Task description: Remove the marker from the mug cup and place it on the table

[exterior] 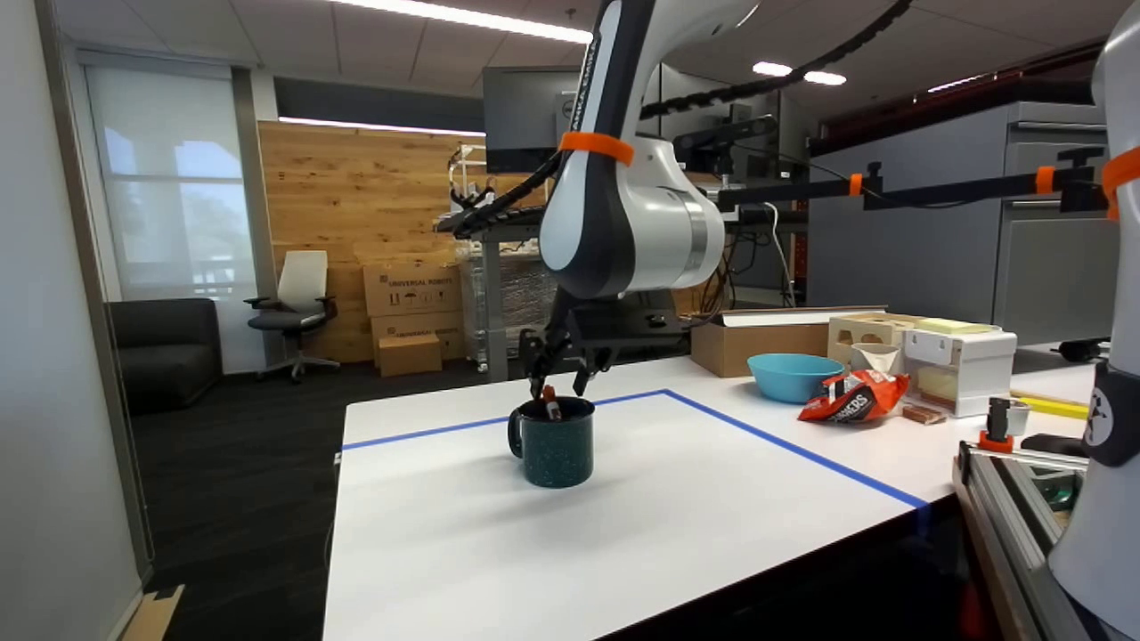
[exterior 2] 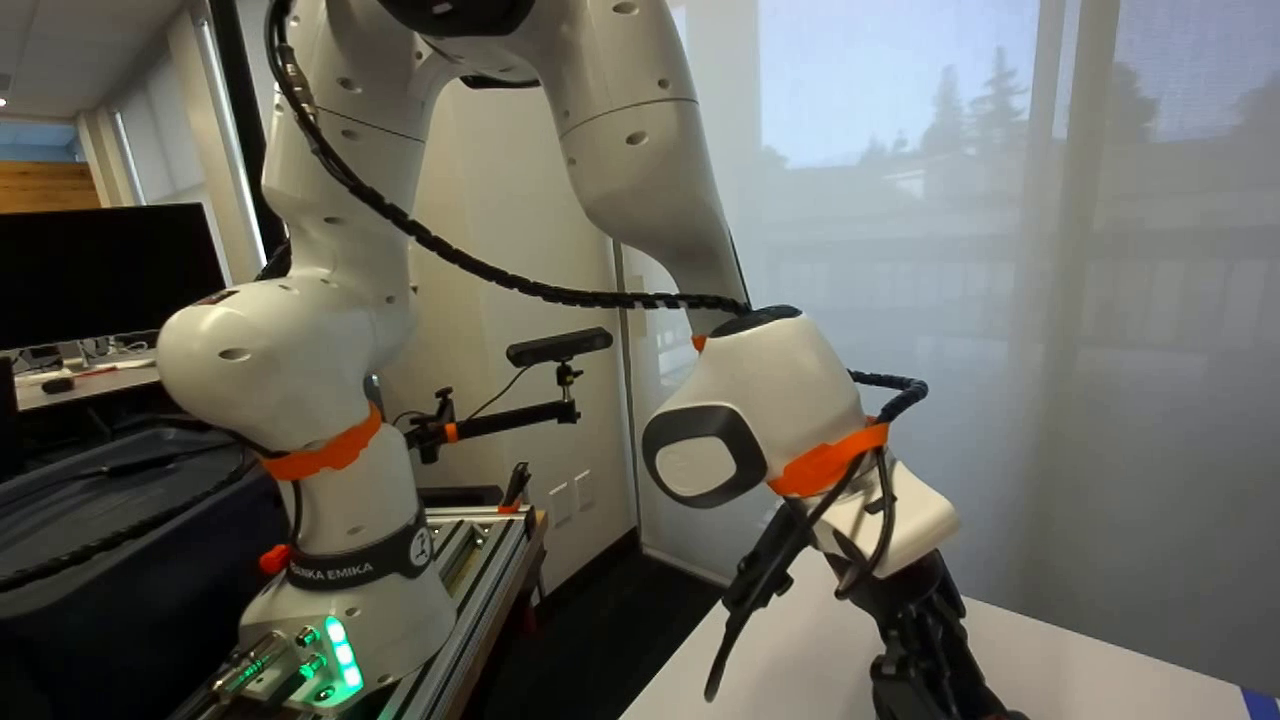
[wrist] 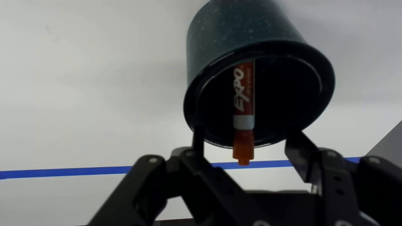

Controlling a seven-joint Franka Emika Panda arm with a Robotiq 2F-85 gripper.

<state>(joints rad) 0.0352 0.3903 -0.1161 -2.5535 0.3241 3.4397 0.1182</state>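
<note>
The dark teal mug cup [exterior: 557, 450] stands upright on the white table [exterior: 427, 543] in an exterior view, its handle to the left. The marker [exterior: 552, 408] leans inside it, its orange-red cap above the rim. In the wrist view the marker [wrist: 243, 122] shows an EXPO label, and its cap points out of the mug [wrist: 232, 28]. My gripper [exterior: 559, 389] is open just above the rim. In the wrist view its fingers [wrist: 245, 138] stand apart on both sides of the cap, with gaps. In an exterior view the gripper [exterior 2: 935, 650] is partly cut off and the mug is out of view.
Blue tape lines [exterior: 784, 447] mark the table. Beyond them stand a blue bowl [exterior: 793, 377], a red snack bag [exterior: 857, 397], a cardboard box [exterior: 757, 343] and a white container [exterior: 960, 369]. The robot's base [exterior 2: 345, 620] is mounted beside the table.
</note>
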